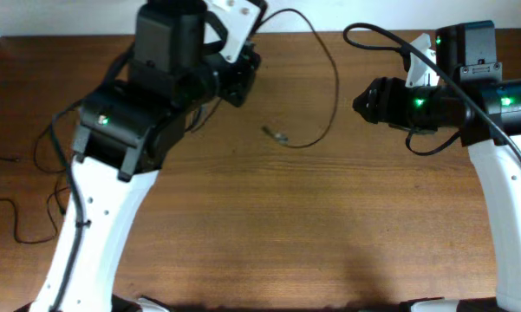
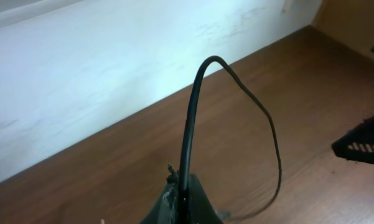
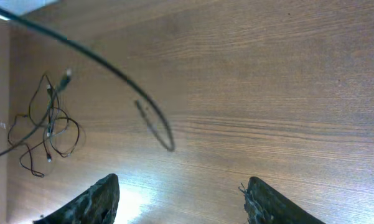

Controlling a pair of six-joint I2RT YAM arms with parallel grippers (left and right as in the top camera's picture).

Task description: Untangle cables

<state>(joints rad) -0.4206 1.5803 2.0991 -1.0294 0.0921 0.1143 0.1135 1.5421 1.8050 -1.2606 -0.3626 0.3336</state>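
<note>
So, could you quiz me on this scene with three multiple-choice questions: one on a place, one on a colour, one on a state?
1. Where on the table is the free plug end of the held cable?
A) front edge
B) near the middle
C) far left corner

2. What colour is that cable?
A) black
B) red
C) yellow

3. How is the right gripper?
A) shut on a cable
B) shut, empty
C) open, empty

Answers:
1 B, the overhead view shows it mid-table, well away from the edges.
2 A, it looks black along its length.
3 C, its fingers stand apart with only bare table between.
</note>
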